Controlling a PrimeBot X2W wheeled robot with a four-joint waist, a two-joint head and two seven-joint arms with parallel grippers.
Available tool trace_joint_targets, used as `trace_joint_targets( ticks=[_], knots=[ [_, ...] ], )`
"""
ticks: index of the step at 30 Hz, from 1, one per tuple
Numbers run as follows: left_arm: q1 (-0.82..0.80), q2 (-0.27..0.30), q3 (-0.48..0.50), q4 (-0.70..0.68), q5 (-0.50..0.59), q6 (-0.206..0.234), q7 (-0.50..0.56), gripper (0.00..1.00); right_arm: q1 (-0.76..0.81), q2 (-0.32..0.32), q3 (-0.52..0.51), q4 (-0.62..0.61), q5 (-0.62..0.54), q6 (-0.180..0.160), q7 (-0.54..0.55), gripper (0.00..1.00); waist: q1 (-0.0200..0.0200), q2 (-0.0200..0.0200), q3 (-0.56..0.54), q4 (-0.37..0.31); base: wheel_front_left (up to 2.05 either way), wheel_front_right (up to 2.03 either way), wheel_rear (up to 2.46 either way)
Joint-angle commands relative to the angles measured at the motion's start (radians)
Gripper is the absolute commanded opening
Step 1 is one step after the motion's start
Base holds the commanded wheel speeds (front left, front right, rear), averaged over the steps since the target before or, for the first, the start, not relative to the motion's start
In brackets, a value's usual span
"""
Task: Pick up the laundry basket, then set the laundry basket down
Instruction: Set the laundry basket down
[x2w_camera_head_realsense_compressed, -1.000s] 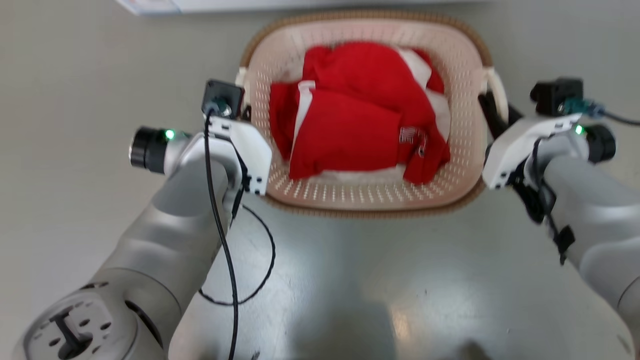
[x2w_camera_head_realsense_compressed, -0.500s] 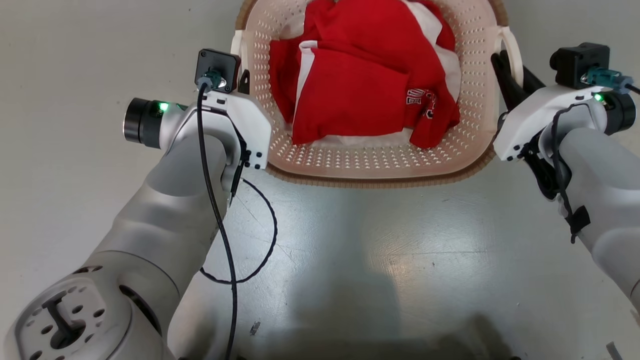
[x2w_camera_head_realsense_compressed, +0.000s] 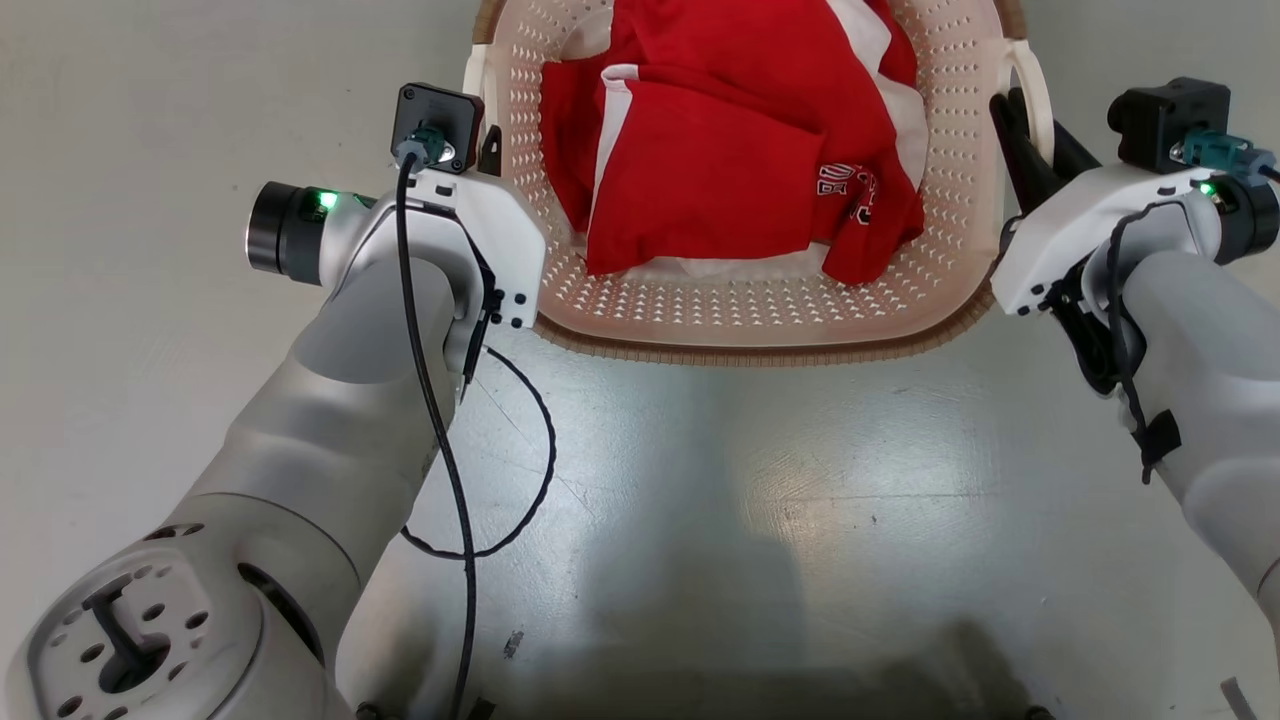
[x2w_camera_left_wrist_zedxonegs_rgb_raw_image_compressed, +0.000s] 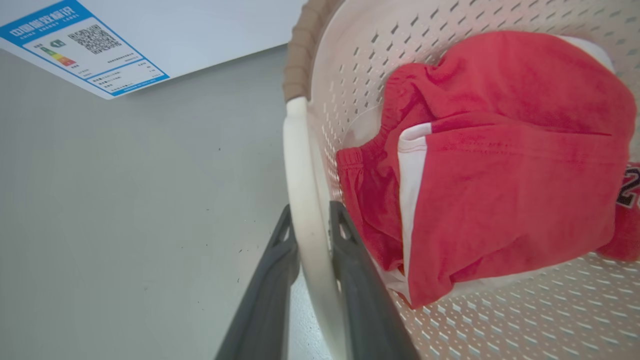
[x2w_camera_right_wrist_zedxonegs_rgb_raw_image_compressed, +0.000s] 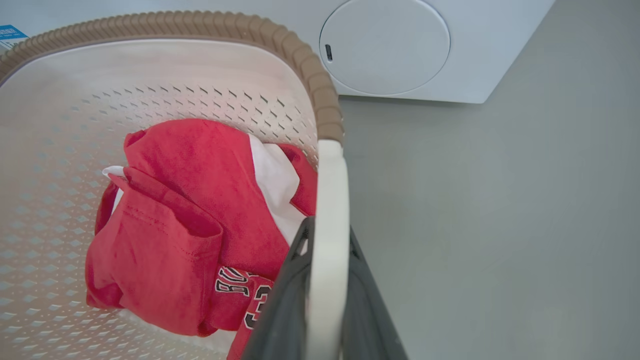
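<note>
My left claw (x2w_camera_left_wrist_zedxonegs_rgb_raw_image_compressed: 311, 210) is clamped on the left loop handle (x2w_camera_left_wrist_zedxonegs_rgb_raw_image_compressed: 299, 160) of the laundry basket (x2w_camera_head_realsense_compressed: 760, 305), and my right claw (x2w_camera_right_wrist_zedxonegs_rgb_raw_image_compressed: 327, 231) is clamped on the right handle (x2w_camera_right_wrist_zedxonegs_rgb_raw_image_compressed: 331, 180). The basket is between my forearms above the grey floor (x2w_camera_head_realsense_compressed: 700, 520), with red clothes (x2w_camera_head_realsense_compressed: 700, 160) inside and the washing machine (x2w_camera_right_wrist_zedxonegs_rgb_raw_image_compressed: 385, 50) beyond.

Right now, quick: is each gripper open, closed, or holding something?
Left gripper: closed on the left handle of the laundry basket.
Right gripper: closed on the right handle of the laundry basket.
</note>
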Motion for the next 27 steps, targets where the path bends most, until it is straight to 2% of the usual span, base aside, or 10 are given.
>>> trace_joint_targets(
  ticks=[1, 25, 26, 27],
  knots=[
    [-0.026, 0.03, -0.001, 0.006, 0.015, 0.008, 0.0, 0.0, 0.063, 0.0, 0.011, -0.015, -0.02, 0.009, -0.014, 0.0, 0.0, 0.0, 0.002, 0.001, 0.0, 0.0, 0.0],
    [-0.033, 0.028, -0.01, 0.007, 0.015, 0.011, 0.016, 0.0, 0.059, 0.006, -0.007, 0.016, -0.037, 0.009, -0.014, 0.0, 0.0, 0.0, 0.038, 0.004, 0.0, 0.0, 0.0],
    [-0.033, 0.028, -0.006, 0.007, 0.011, 0.014, 0.015, 0.03, 0.057, 0.006, -0.011, 0.023, -0.038, 0.009, -0.014, 0.11, 0.0, 0.0, 0.039, 0.004, 0.0, 0.0, 0.0],
    [-0.033, 0.028, 0.0, 0.007, 0.005, 0.015, 0.013, 0.33, 0.055, 0.007, -0.013, 0.029, -0.041, 0.009, -0.014, 0.31, 0.0, 0.0, 0.04, 0.005, 0.0, 0.0, 0.0]
  ],
)
